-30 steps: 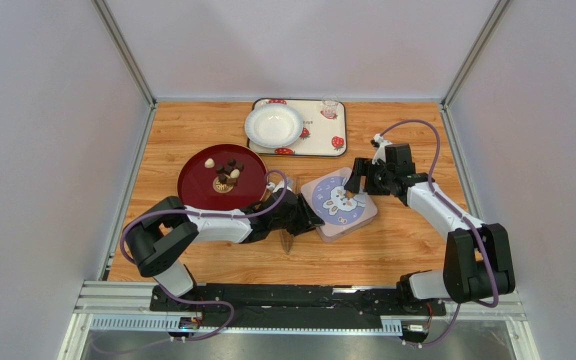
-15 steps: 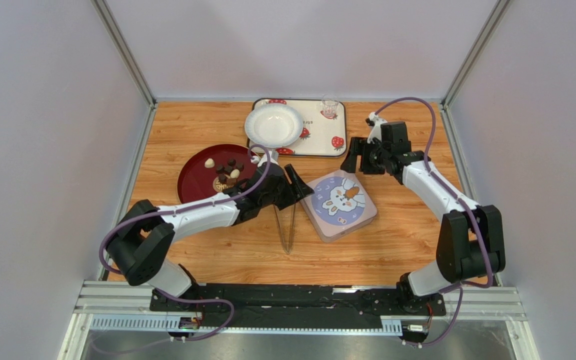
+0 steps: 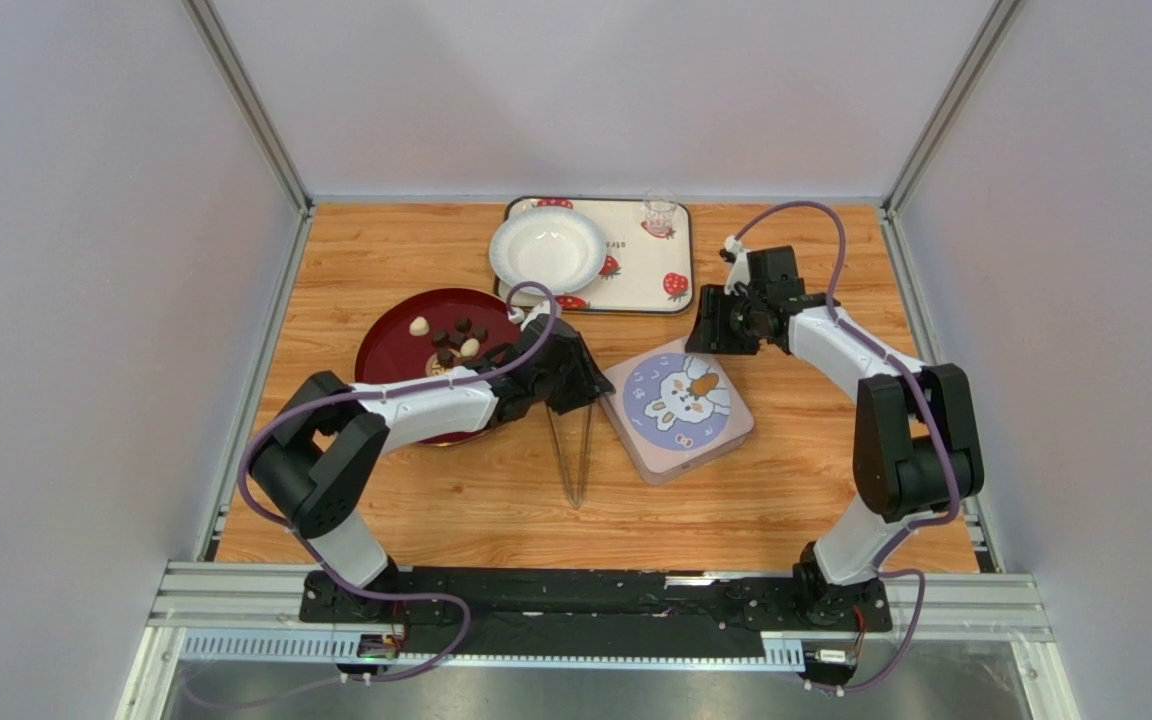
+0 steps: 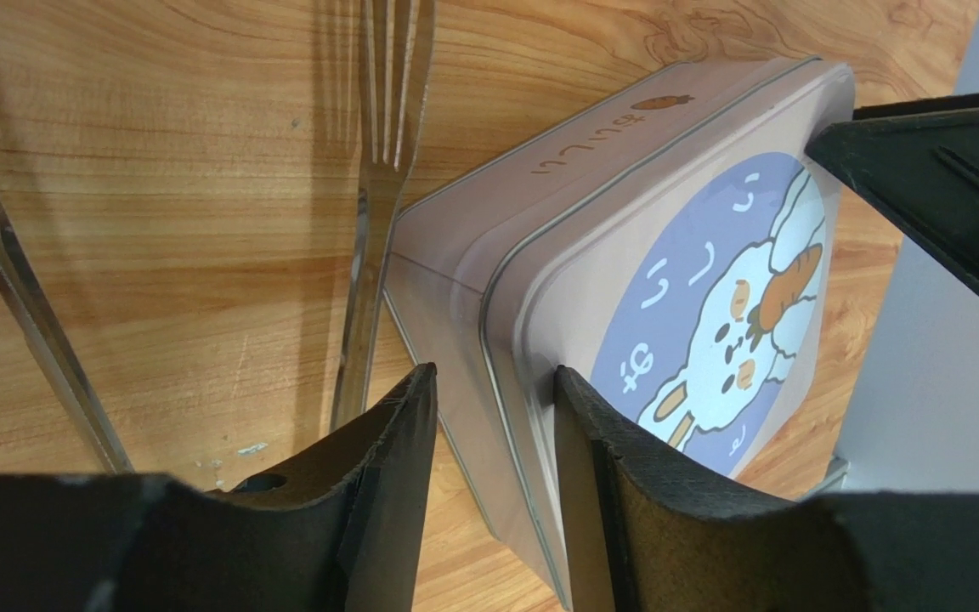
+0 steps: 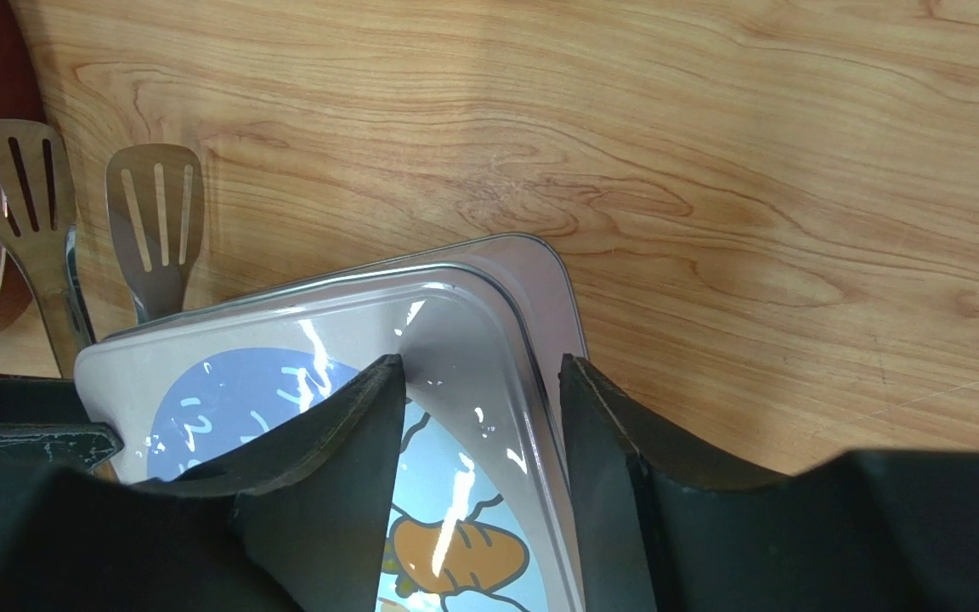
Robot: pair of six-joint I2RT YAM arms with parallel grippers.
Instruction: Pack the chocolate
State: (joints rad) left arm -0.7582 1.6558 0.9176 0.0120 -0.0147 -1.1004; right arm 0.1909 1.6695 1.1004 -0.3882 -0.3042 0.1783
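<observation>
The chocolate (image 3: 449, 342) lies in a small heap to the left of the left claw (image 3: 585, 378), just past that arm's forearm and well apart from the right claw (image 3: 711, 327). Two cream-white pieces show plainly. The dark brown ones bunch together and are too small to count. All sit on one round, glossy dark-red plate (image 3: 387, 348).

Between the two claws rests one square tin (image 3: 678, 408) with rounded corners. Its pinkish metal lid is on and carries a blue disc printed with a white rabbit and an orange carrot. The left claw is spread partway at the tin's far-left corner, with one finger over the lid and the other off its side wall, and it is pinching nothing. The right claw is likewise spread over the far-right corner, straddling the rim, and grips nothing.

One pair of shiny metal tongs (image 3: 573, 458) lies on the wood-grain desk (image 3: 778, 480), on the near side of the left claw, beside the tin. Beyond both claws is one white tray (image 3: 642, 278) with a strawberry print, which carries one white bowl (image 3: 548, 249) and one small clear cup (image 3: 660, 215).

Only the top view shows the chocolate, bowl, tray and cup. The wrist views add the lid's raised seam, the lettering on the tin's wall, and the tongs' two slotted heads.
</observation>
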